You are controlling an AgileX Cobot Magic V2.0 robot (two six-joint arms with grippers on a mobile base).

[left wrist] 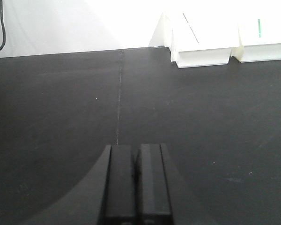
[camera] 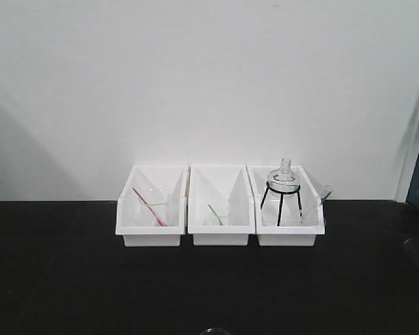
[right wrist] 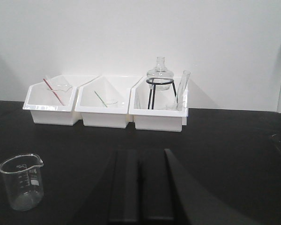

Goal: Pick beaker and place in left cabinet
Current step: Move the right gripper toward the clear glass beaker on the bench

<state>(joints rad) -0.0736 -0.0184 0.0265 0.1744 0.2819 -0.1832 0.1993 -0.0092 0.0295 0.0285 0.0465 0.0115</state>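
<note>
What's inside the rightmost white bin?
A round glass flask on a black wire tripod, plus a glass tube leaning beside it. The bin's front wall leaves the tripod's legs in view.

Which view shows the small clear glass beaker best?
The right wrist view: the small clear glass beaker stands whole, upright, on the black table. The front view catches only a glass sliver at its bottom edge; the left wrist view, nothing.

I can read no text, label or number anywhere I look; the white marks on the beaker (right wrist: 21,182) are too small and faint for me to make out
</note>
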